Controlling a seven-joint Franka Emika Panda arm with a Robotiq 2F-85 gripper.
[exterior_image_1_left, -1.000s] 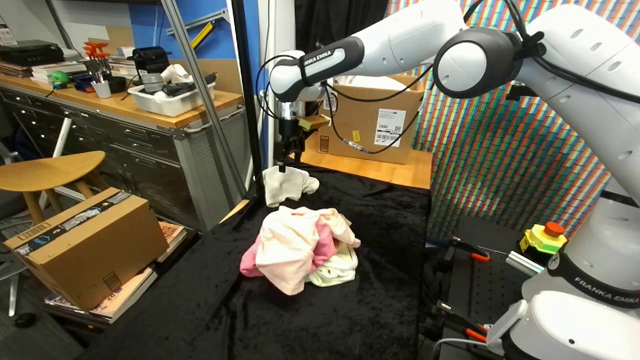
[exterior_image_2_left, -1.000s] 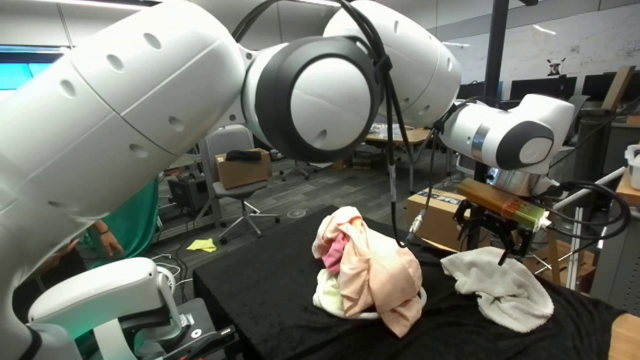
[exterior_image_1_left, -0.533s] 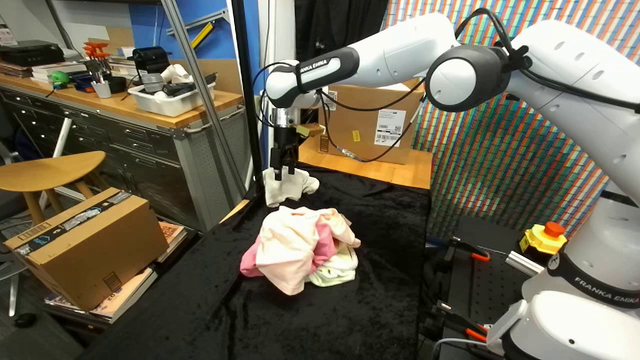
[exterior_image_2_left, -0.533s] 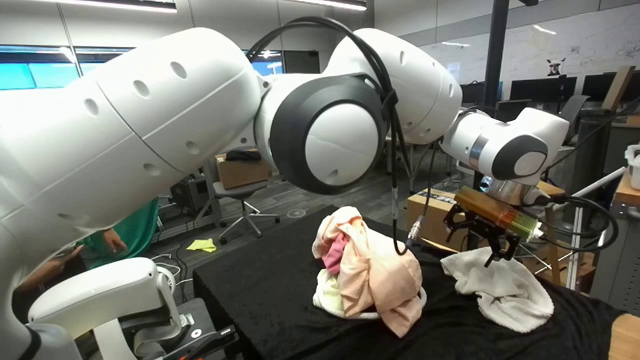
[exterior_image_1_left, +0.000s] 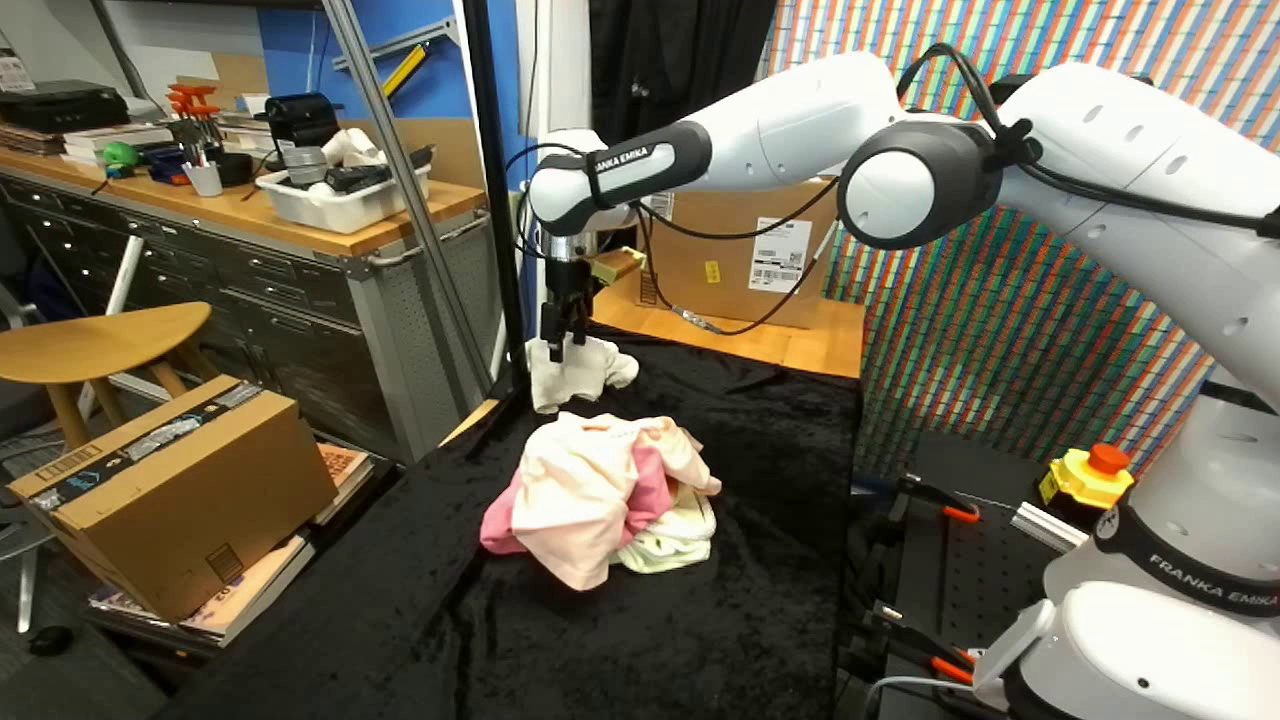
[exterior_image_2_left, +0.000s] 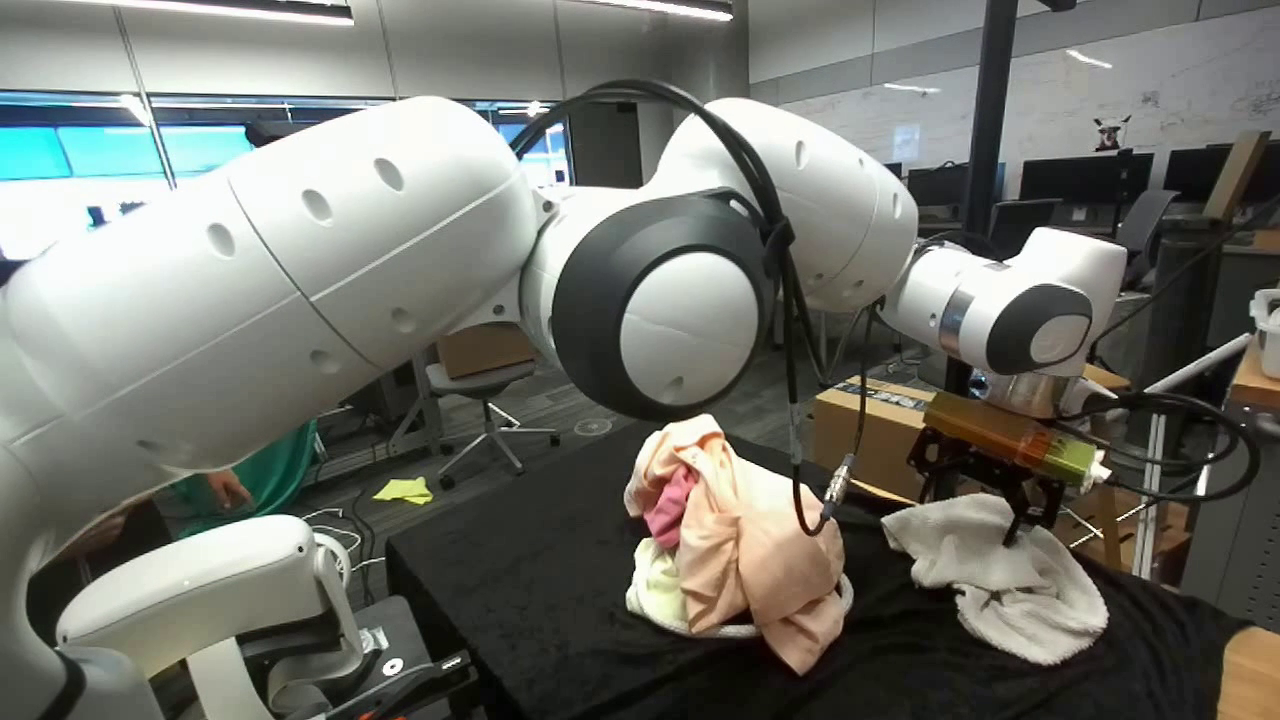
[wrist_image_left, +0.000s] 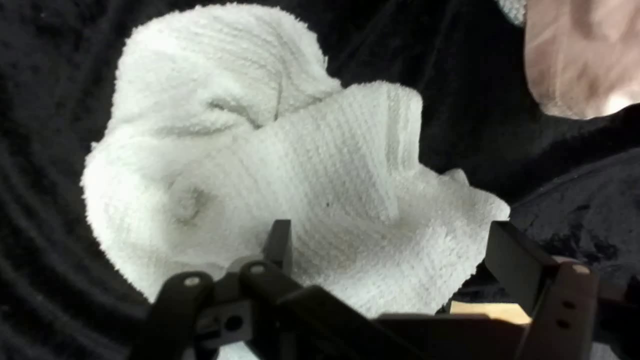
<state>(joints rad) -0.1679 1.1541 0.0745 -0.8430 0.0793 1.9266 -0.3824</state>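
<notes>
A white terry cloth (exterior_image_1_left: 575, 378) lies crumpled on the black-covered table, also in an exterior view (exterior_image_2_left: 1030, 595) and filling much of the wrist view (wrist_image_left: 310, 160). My gripper (exterior_image_1_left: 567, 346) is over this cloth, pointing down. In the wrist view the gripper (wrist_image_left: 392, 237) is open, its fingers wide apart with nothing held between them. In an exterior view the gripper (exterior_image_2_left: 968, 515) overlaps the cloth's upper part; I cannot tell if a fingertip touches it. Beside it is a pile with a peach cloth (exterior_image_2_left: 765, 550), a pink cloth (exterior_image_1_left: 652, 490) and a pale green cloth (exterior_image_1_left: 672, 540).
A white rope-like rim (exterior_image_2_left: 735, 631) shows under the pile. A black upright post (exterior_image_1_left: 497, 200) stands near the gripper. A large cardboard box (exterior_image_1_left: 740, 250) sits behind the arm on a wooden top. A hanging black cable (exterior_image_2_left: 800, 480) is in front of the pile.
The arm has come down, elbow and wrist both lower, and the gripper is closer to the white cloth. The cloths have not moved.
</notes>
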